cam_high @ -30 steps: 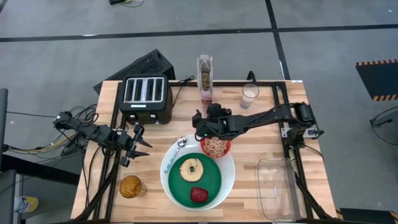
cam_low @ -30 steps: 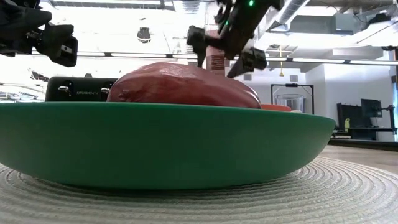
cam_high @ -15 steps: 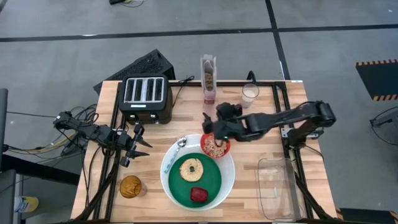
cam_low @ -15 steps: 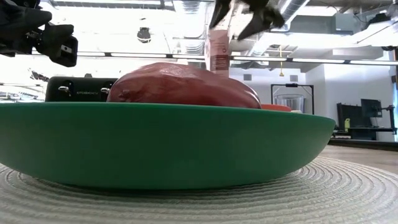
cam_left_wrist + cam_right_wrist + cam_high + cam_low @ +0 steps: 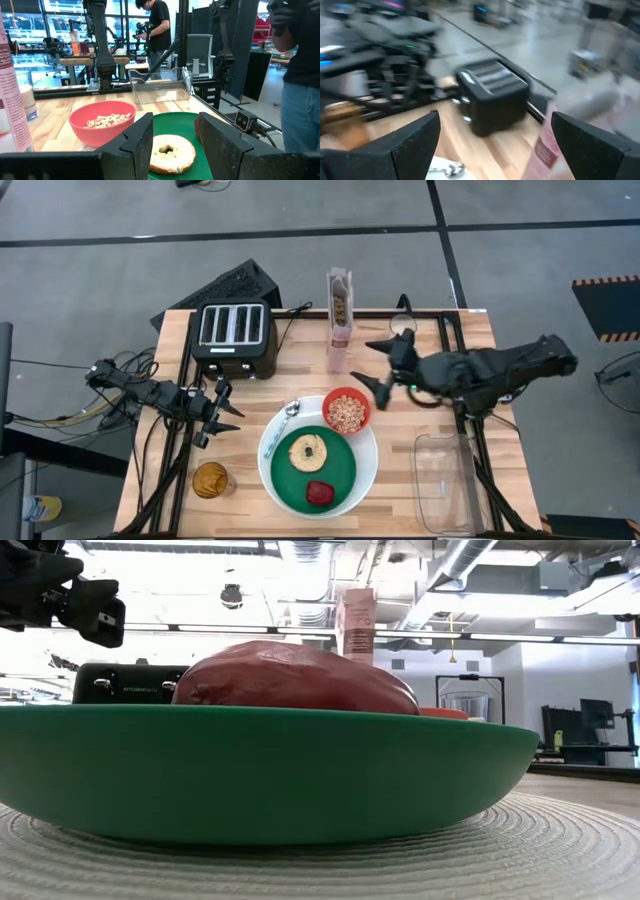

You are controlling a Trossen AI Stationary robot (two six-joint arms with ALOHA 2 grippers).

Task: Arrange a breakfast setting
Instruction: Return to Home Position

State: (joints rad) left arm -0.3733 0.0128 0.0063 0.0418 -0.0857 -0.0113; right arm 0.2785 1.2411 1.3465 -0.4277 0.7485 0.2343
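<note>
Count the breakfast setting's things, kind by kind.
Mats: 1, round white woven mat
Plates: 1, round green plate
Bowls: 1, small red cereal bowl
Spoons: 1, metal spoon
Plated foods: 2, toasted bagel, dark red food item
Total: 6

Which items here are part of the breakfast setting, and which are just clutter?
Setting: white round mat, green plate, red bowl, bagel, spoon, dark red food item, cereal box.
Lying about: toaster, amber glass, clear bin, cup.
Left gripper and right gripper: open, empty.
</note>
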